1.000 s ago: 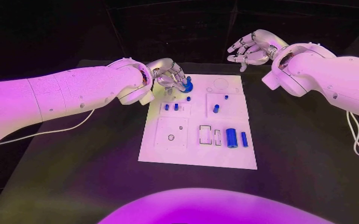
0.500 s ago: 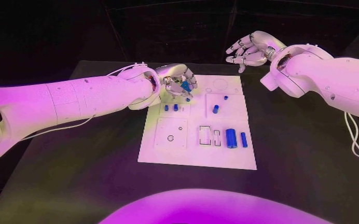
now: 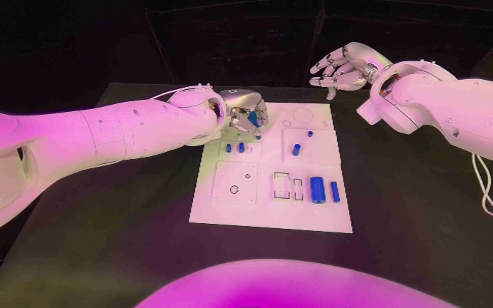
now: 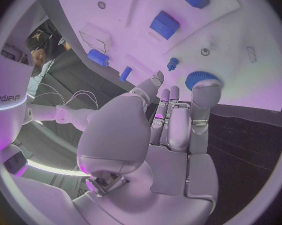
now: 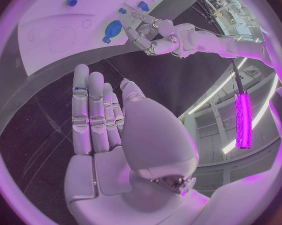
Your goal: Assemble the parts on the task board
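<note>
- Left hand (image 3: 244, 113) hangs over the far-left corner of the task board (image 3: 269, 215), fingers over a blue toothed wheel (image 3: 253, 117). Left wrist view shows a fingertip (image 4: 205, 92) touching the wheel's rim (image 4: 198, 80), so I judge it at most touched, not pinched.
- Right hand (image 3: 342, 65) is up off the table beyond the board's far-right corner, fingers apart, holding nothing; same in the right wrist view (image 5: 100, 115).
- Step in hand, prob.: seat the wheel on its spot at the board's far end. The wheel still lies on the board.
- To do it well: keep the wheel flat, bring its centre over the seat before lowering, don't squeeze too hard (teeth may slip sideways), release only once it sits level.
- Risk: small blue peg (image 4: 172, 64) stands near the wheel; fingers could knock it.
- Orientation: wheel is a disc, no real long axis; its flat face looks roughly parallel w/ the board, so its axle line points down into the board. Exact tilt is hard to read behind the fingers.
- Other parts lie further down the board: larger blue cylinder (image 3: 318, 189) lies w/ its long axis running near-to-far along the board.
</note>
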